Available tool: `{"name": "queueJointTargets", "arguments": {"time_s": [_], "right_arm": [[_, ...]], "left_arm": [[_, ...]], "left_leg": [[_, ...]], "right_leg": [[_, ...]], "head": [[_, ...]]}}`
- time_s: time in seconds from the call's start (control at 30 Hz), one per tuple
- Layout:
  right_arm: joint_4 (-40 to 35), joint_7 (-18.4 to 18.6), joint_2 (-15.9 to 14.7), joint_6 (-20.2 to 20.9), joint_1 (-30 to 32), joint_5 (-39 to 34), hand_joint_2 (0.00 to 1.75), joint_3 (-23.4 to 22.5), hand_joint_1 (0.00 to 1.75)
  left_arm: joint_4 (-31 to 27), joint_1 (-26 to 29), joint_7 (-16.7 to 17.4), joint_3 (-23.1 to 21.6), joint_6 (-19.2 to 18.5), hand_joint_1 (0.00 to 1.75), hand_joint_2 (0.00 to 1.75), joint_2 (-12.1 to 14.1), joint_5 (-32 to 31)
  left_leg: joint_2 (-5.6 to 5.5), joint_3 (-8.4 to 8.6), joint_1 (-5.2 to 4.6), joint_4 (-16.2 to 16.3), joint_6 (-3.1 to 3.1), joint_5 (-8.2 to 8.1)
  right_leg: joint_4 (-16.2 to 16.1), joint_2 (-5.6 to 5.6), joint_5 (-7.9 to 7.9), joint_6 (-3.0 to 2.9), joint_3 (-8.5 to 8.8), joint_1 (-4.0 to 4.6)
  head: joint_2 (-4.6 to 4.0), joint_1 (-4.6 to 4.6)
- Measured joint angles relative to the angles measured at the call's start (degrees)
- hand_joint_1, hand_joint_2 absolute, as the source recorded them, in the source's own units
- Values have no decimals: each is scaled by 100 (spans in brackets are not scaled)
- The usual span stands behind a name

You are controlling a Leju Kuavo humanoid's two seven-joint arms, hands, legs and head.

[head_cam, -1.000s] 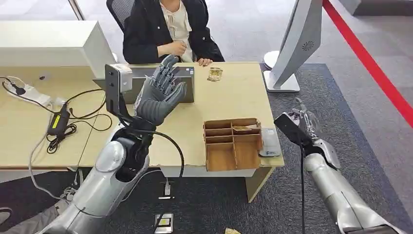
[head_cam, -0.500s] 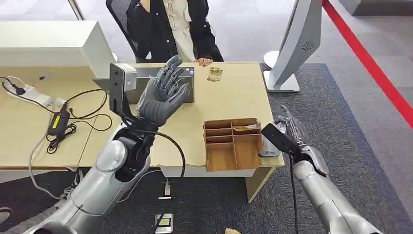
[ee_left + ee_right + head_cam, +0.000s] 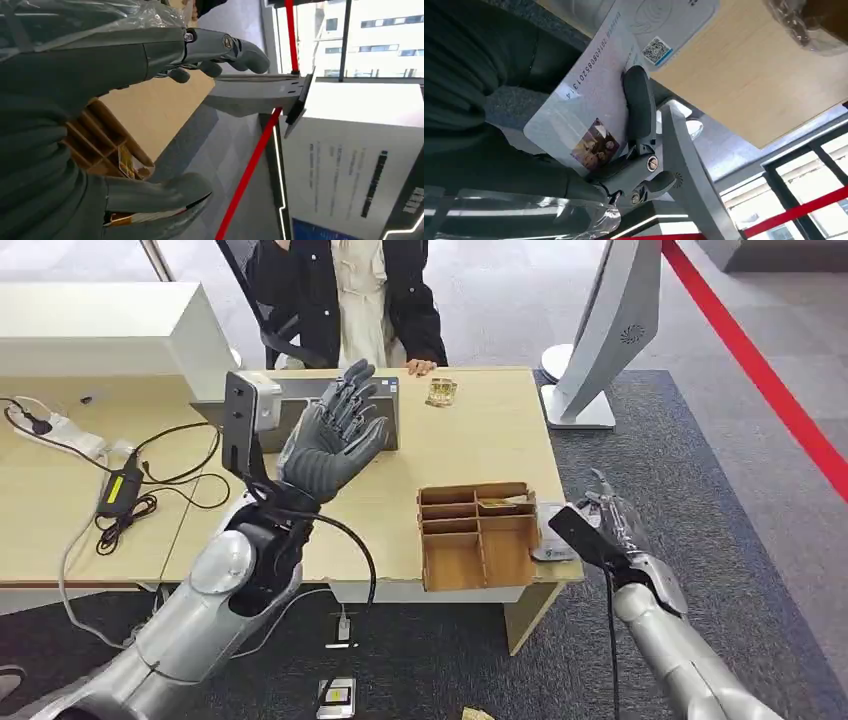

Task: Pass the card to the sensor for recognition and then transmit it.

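1. At about four o'clock in my head view, just off the corner of the surface [image 3: 470, 430], my right hand [image 3: 612, 523] grips the card [image 3: 594, 95]; the wrist camera shows a dark finger [image 3: 640, 102] pressed across its pale face.
2. The card carries a line of printed digits and a small photo near one corner, and it is tilted rather than flat.
3. Just past the card in the wrist view lies the sensor [image 3: 659, 20], a pale pad with a ring mark and a small code square. In the head view it [image 3: 553, 532] sits flat on the surface, touching the three o'clock side of the wooden organiser [image 3: 478, 535]. I cannot tell whether the card touches the pad or hangs above it.
4. My left hand [image 3: 332, 435] is raised at about ten o'clock over the surface, fingers spread and holding nothing.
5. At twelve o'clock a person [image 3: 345, 300] in a dark jacket sits at the far edge, one hand [image 3: 421, 366] resting on the surface.
6. Near that hand, at one o'clock, lies a small gold-coloured packet [image 3: 441, 392].
7. At two o'clock a white stand [image 3: 610, 335] rises from the carpet, beside a red barrier strap [image 3: 760, 370].
8. At nine o'clock black cables [image 3: 150, 480] trail over the surface.
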Motion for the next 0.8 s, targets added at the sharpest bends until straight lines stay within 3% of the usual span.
{"name": "queueJointTargets", "arguments": {"time_s": [0.43,0.8], "right_arm": [[332,-85,-33,-140,101,52,175,59,175],[514,50,-9,-133,87,131,175,201,175]], "left_arm": [[-17,135,-138,-88,33,0,175,63,-87],[-17,416,-125,50,-457,0,175,0,-571]], "left_leg": [[0,-1,0,0,0,0],[0,-2,0,-1,0,0]], "right_leg": [[0,0,0,0,0,0],[0,0,0,0,0,0]], "head": [[0,-4],[0,-2]]}}
